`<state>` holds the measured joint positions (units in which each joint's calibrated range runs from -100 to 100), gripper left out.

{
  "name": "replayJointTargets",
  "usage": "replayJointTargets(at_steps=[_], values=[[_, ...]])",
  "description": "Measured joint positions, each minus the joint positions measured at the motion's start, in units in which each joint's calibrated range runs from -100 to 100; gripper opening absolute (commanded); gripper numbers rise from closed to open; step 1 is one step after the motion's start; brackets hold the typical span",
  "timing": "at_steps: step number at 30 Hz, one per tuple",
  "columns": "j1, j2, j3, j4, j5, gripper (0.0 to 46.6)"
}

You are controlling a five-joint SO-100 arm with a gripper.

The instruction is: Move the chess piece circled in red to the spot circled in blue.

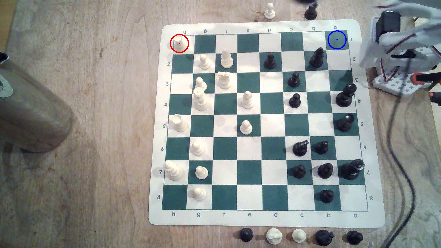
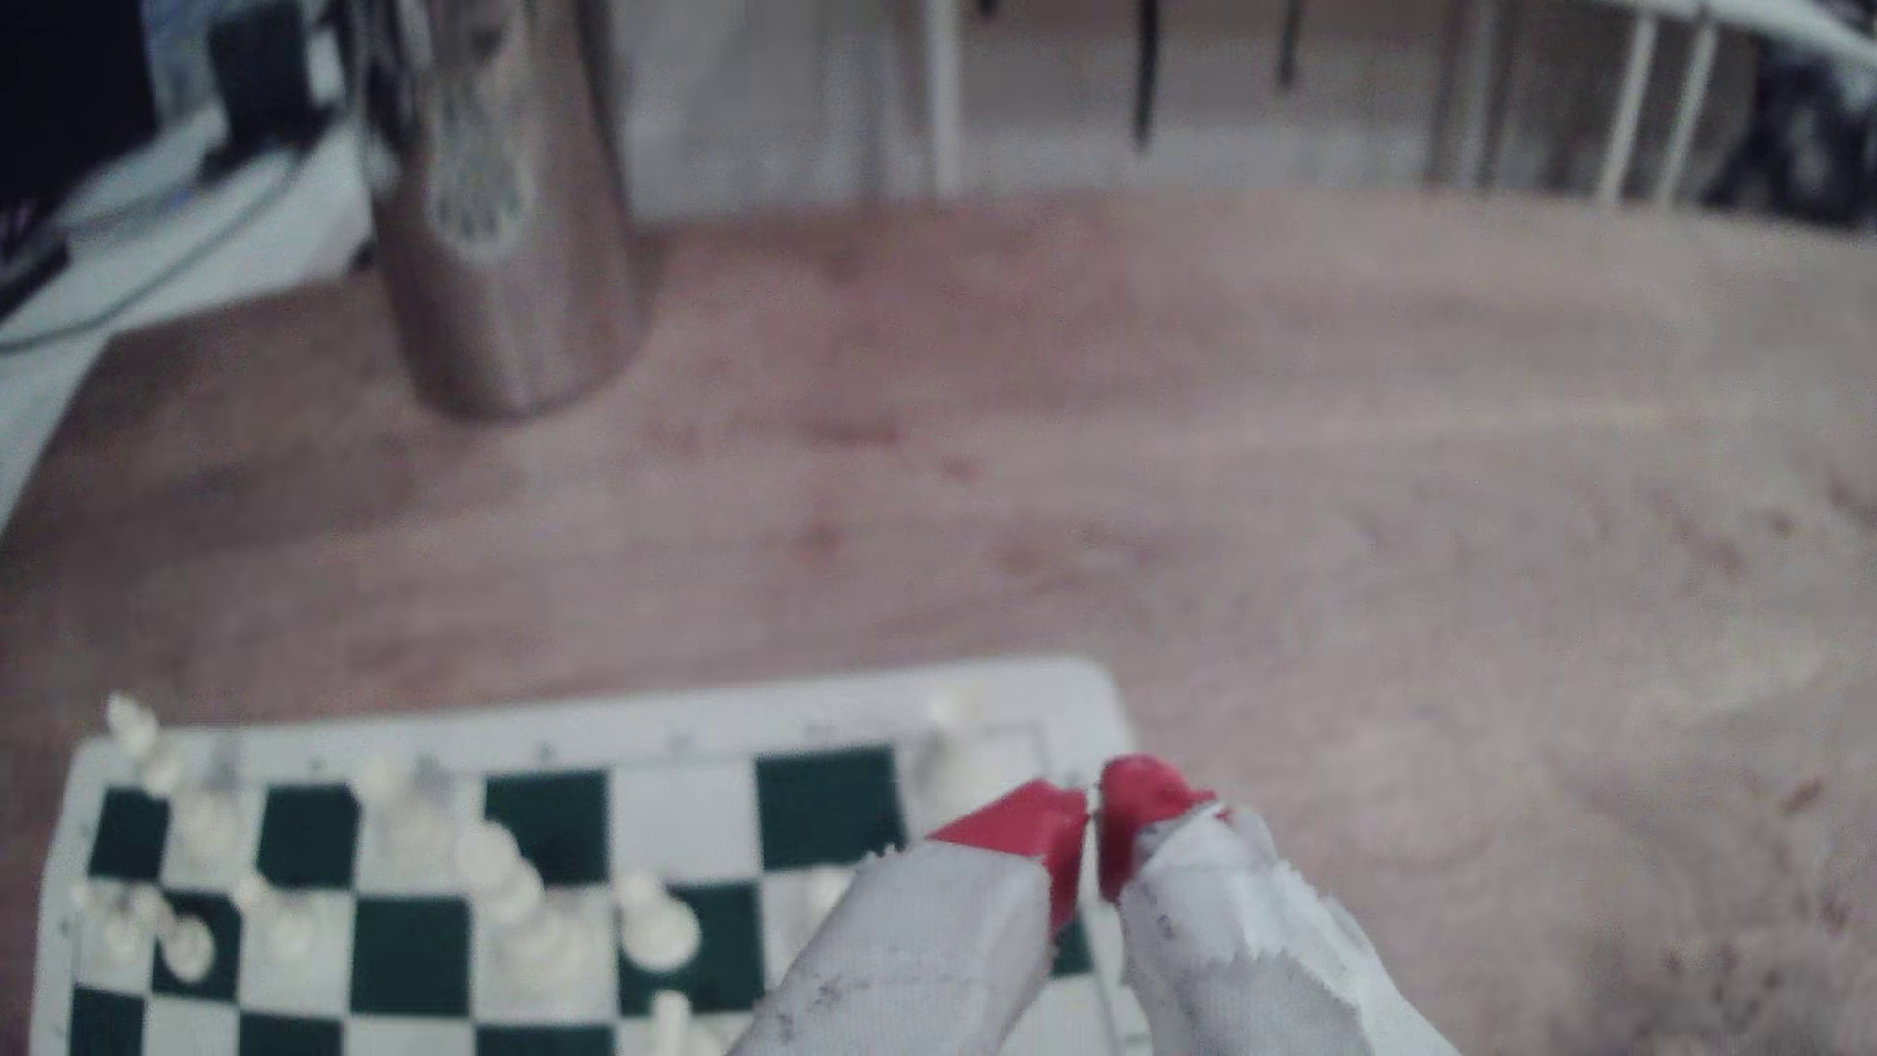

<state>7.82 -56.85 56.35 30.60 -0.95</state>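
Note:
The cream-white rook (image 1: 179,43) stands in the red ring on the white corner square at the board's far left corner in the exterior view. In the wrist view the rook (image 2: 950,756) is a blurred cream shape at the board's corner, just beyond my gripper (image 2: 1095,812). The red fingertips (image 2: 1036,822) nearly touch, shut with nothing between them. The spot (image 1: 337,39) is the dark green corner square with the blue ring and dot, and it is bare. My arm (image 1: 403,50) hovers blurred just off the board, to the exterior view's right of the spot.
Cream pieces (image 1: 226,59) crowd the board's left half in the exterior view, and black pieces (image 1: 317,58) its right half. Captured pieces (image 1: 274,236) line the near edge. A metal tumbler (image 1: 31,114) stands at far left. Cables (image 1: 393,143) run down the right side.

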Motion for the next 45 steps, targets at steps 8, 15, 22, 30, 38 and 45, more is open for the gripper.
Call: replayJointTargets(at_steps=[8,15,22,30,38,45], values=[[-1.0,22.5,-9.4,-6.1,-6.3,1.6],[-0.9,36.2,-16.5,-9.0,-8.4,6.6],[-1.5,47.2,-25.0,-9.5,-10.2,8.9],[-1.4,61.0,-38.3,-7.7,-13.6,12.4],[-1.4,72.6,-51.2,-5.1,-15.3,14.8],[-0.1,76.1,-55.3,-5.1,-15.3,16.1]])
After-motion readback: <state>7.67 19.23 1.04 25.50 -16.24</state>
